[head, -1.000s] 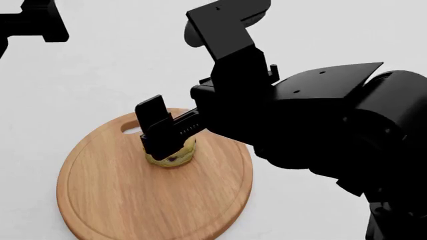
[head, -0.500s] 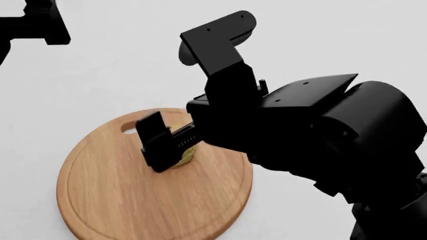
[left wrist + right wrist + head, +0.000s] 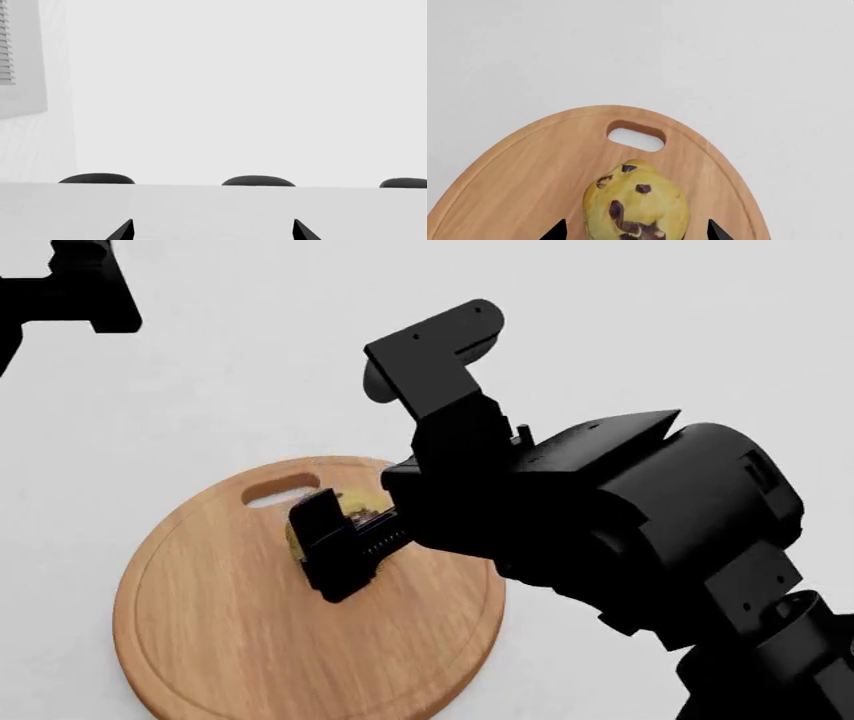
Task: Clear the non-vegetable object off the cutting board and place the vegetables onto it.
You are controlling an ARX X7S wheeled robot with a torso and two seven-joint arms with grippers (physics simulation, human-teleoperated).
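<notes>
Right wrist view is showing the right gripper (image 3: 634, 231) open around the chip-dotted muffin (image 3: 635, 204) on the cutting board (image 3: 527, 170); left jaws are sitting spread

Flat, bright, even light fills all three views, with no glare and almost no cast shadow on the white counter (image 3: 240, 370). Renders are sharp throughout, without blur or edge distortion. The black right arm (image 3: 601, 520) shows as a near-featureless silhouette.
</notes>
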